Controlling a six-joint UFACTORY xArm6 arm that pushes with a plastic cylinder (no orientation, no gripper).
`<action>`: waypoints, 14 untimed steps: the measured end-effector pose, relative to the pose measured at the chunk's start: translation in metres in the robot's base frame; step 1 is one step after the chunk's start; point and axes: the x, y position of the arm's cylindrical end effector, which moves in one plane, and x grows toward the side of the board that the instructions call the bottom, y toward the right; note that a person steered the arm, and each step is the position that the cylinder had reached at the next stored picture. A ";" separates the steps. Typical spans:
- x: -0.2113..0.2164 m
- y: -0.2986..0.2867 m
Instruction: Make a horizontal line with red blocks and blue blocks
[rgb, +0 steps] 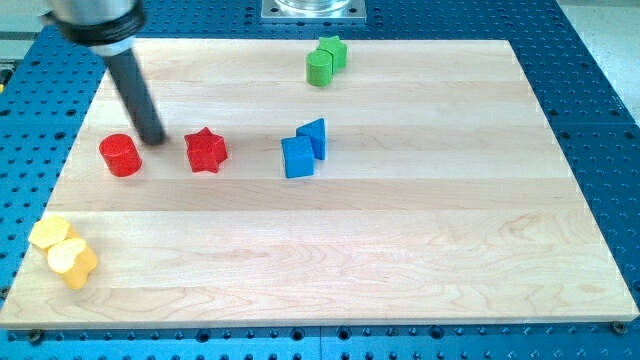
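Observation:
A red cylinder (121, 155) stands at the view's left on the wooden board (400, 240). A red star block (206, 150) lies to its right. A blue cube (297, 158) sits near the middle, with a blue triangular block (315, 135) touching it at its upper right. My tip (153, 139) rests on the board between the red cylinder and the red star, just above and right of the cylinder, close to it. The rod leans up toward the view's top left.
Two green blocks (325, 61) sit together at the view's top centre. Two yellow blocks (64, 251) sit together at the bottom left corner. A blue perforated table (600, 120) surrounds the board.

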 end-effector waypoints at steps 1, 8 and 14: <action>-0.016 0.090; 0.112 0.130; -0.019 0.127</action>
